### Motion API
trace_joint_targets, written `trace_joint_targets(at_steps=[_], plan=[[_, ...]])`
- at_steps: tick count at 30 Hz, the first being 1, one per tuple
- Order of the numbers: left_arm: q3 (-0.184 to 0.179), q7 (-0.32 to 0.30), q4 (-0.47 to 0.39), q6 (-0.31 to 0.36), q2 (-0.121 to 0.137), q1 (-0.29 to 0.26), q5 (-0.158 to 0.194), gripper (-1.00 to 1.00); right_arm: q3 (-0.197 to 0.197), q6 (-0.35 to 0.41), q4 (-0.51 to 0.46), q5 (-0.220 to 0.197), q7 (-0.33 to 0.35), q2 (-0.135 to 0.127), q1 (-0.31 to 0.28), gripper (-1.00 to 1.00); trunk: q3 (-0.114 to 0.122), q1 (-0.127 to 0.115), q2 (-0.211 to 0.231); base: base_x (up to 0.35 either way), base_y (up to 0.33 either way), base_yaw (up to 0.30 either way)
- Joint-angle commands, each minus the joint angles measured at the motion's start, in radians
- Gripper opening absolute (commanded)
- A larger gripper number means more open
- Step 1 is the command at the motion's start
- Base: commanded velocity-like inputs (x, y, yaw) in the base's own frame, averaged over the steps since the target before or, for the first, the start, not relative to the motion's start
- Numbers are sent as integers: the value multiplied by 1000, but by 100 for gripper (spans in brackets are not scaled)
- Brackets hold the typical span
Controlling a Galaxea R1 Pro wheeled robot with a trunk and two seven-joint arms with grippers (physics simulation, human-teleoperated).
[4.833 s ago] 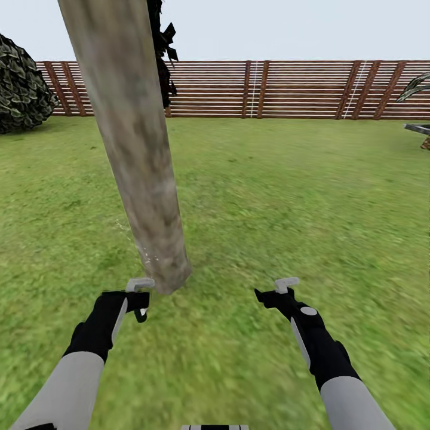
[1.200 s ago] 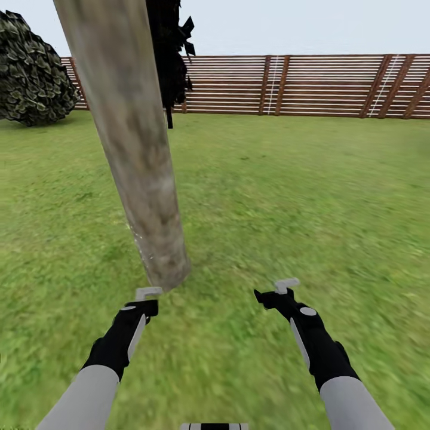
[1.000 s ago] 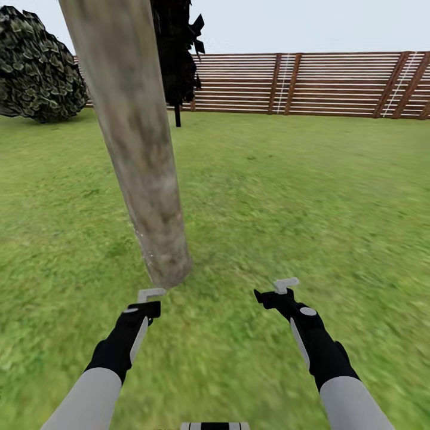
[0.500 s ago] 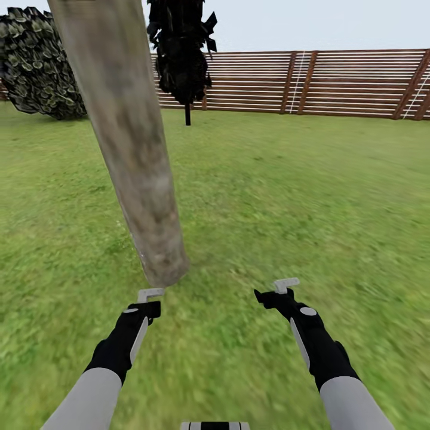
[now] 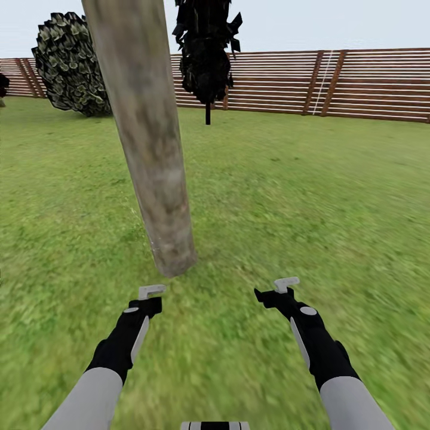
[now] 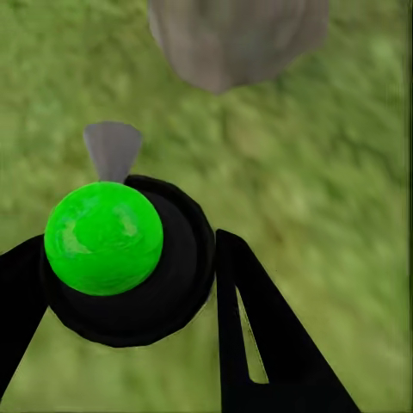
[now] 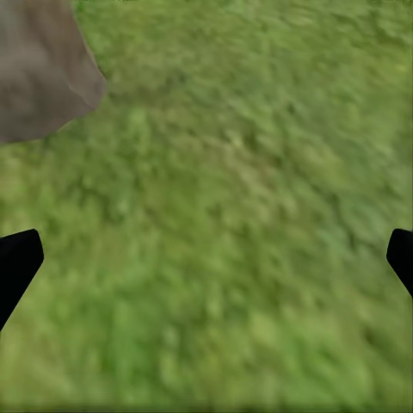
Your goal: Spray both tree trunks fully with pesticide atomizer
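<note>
Here, lawn (image 5: 310,197), green, flat, ringed at the far side by a brown slat fence (image 5: 358,83).

Trunk (image 5: 149,137): thick, bare, grey-brown with tan and grey blotches, leaning; base meets the grass just ahead of the left gripper (image 5: 147,298). A few white specks show low on its left edge. In the left wrist view its foot (image 6: 232,39) lies ahead of the fingers, apart from them.

Atomizer (image 6: 125,258): small, dark, round body with a bright green dot on top and a grey nozzle pointing toward the trunk. Clasped between the left gripper's two black fingers (image 6: 258,335), above the grass.

Right gripper (image 5: 279,291): fingers spread wide, nothing between them, over bare grass to the right of the trunk; trunk base visible at the corner of its wrist view.

Behind: a rounded shrub (image 5: 71,63) at the far left, a dark thin-stemmed tree (image 5: 206,48) before the fence.
</note>
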Motion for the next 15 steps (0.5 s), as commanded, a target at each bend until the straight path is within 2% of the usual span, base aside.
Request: trace_joint_targets(at_steps=[1,3,6,9,13,15], plan=[[-1,-3,-3,-1,0,-1,0,-100,0,0,0,0,0,0,0,100,0,0,0,-8,-10,10],[-5,-12,-12,31,-2,-14,0,-100,0,0,-1,0,0,0,0,100,0,0,0,-2,-2,3],[-8,-25,-87,194,-8,-48,1,-100,-1,0,-2,0,0,0,0,100,0,0,0,0,0,0],[-20,-139,-195,369,-8,-97,4,-100,-1,0,-3,0,0,0,0,100,0,0,0,0,0,0],[-22,-169,-280,542,-6,-166,0,-100,-2,0,-3,0,0,-1,0,100,0,0,0,0,0,0],[-23,-169,-301,585,-4,-189,-3,-100,-2,0,-3,0,0,0,0,100,0,0,0,0,0,0]])
